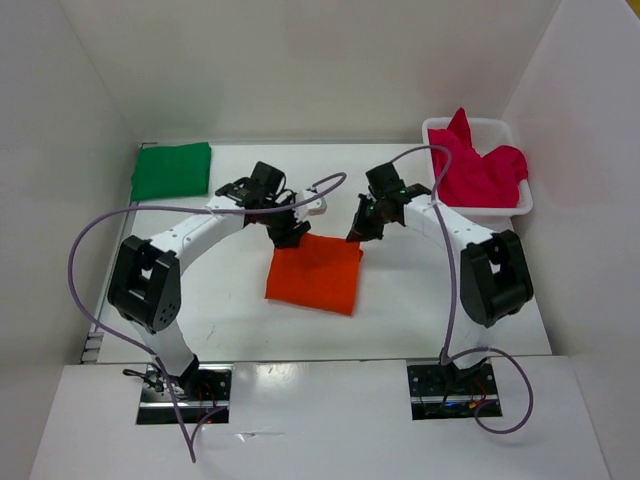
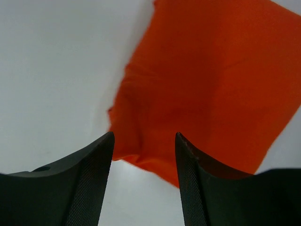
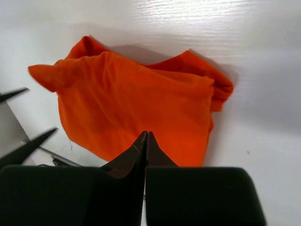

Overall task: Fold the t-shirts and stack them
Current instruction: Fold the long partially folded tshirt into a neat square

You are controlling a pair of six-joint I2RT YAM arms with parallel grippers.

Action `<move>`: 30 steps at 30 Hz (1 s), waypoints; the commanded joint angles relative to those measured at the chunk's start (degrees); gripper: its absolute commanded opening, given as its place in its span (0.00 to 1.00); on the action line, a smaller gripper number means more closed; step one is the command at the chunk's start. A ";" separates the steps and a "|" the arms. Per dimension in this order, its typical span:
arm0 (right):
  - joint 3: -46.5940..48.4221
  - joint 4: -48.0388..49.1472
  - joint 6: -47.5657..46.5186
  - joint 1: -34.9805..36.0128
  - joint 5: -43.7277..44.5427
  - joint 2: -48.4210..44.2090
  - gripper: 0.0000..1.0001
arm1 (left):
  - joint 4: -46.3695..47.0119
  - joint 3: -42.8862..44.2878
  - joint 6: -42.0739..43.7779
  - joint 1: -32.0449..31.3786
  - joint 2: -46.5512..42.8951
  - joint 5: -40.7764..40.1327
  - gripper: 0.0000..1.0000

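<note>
The orange t-shirt (image 1: 315,275) lies folded at the middle of the worktop (image 1: 220,300). Our left fingers (image 1: 289,236) hang spread and empty over one far corner. Our right fingers (image 3: 146,141) are pressed together, gripping nothing we can see. Snagging a loose layer could drag the fold open.

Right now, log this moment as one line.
left gripper open at orange t-shirt corner | right gripper shut at its other far corner | green t-shirt folded far left | magenta t-shirt bunched in basket
</note>
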 commanded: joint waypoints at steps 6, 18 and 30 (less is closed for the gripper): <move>2.13 6.62 2.32 0.42 1.55 10.49 0.00 | 9.50 -0.69 -9.43 5.39 7.47 1.34 0.61; 0.89 7.67 2.24 -1.34 6.57 11.38 0.00 | 14.43 -4.91 -9.43 5.92 11.17 -1.47 0.64; 3.01 5.04 -0.84 -1.34 10.70 8.66 0.00 | 7.69 -2.74 -11.35 7.50 8.27 -7.45 0.73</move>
